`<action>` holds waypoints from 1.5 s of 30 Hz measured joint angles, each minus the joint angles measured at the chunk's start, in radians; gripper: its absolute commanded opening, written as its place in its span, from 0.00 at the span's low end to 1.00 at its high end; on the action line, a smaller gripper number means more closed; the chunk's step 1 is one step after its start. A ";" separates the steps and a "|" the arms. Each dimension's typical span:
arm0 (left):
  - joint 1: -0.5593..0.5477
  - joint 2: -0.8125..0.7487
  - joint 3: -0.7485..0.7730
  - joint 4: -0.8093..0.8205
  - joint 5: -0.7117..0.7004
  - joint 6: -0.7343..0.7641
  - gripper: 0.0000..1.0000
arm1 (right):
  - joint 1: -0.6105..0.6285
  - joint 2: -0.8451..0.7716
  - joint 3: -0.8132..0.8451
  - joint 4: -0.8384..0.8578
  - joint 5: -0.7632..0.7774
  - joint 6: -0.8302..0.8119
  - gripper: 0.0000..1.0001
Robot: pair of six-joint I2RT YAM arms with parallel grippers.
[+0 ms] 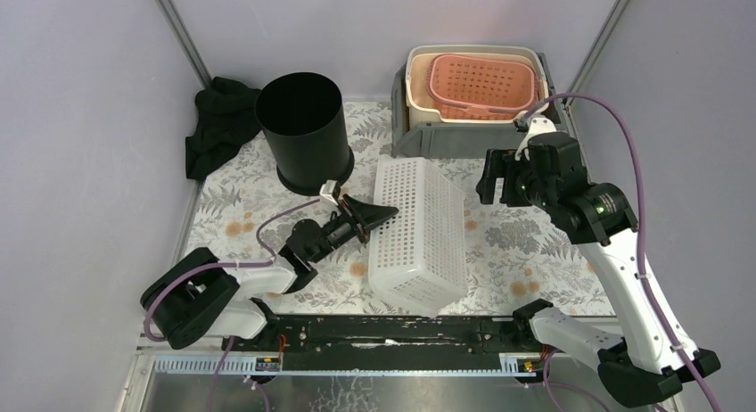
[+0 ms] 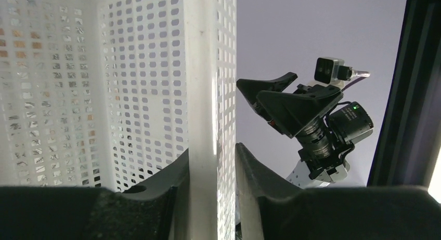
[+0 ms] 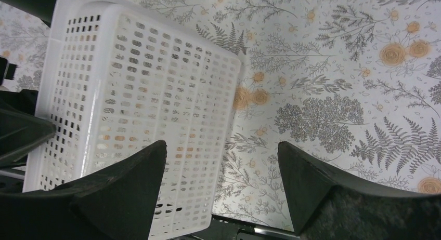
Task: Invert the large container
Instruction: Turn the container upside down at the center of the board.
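The large container is a white perforated basket (image 1: 419,225) in the middle of the floral table, tipped on its side with its bottom facing up and right. My left gripper (image 1: 379,214) is shut on its left rim; in the left wrist view the fingers (image 2: 213,167) straddle the rim and mesh wall of the basket (image 2: 104,84). My right gripper (image 1: 499,185) is open and empty, held above the table to the right of the basket. In the right wrist view the jaws (image 3: 221,162) stand wide apart above the basket's (image 3: 135,94) right edge.
A black cylindrical bin (image 1: 303,131) stands upright at the back left, with a black cloth (image 1: 218,127) beside it. A grey crate (image 1: 410,135) at the back right holds a cream tub and a pink basket (image 1: 481,86). Walls close in on both sides.
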 measured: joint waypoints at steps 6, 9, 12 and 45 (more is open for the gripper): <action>0.030 -0.055 -0.025 -0.060 0.013 0.034 0.44 | 0.000 0.000 -0.056 0.030 -0.008 0.000 0.85; 0.040 -0.088 -0.025 -0.115 0.021 0.062 0.48 | 0.000 0.000 -0.081 0.041 -0.013 0.001 0.85; 0.048 -0.127 -0.021 -0.188 0.027 0.103 0.56 | 0.000 0.000 -0.101 0.045 -0.023 0.001 0.85; 0.093 -0.254 -0.003 -0.500 0.041 0.319 0.59 | 0.000 0.034 -0.317 0.168 -0.068 0.005 0.85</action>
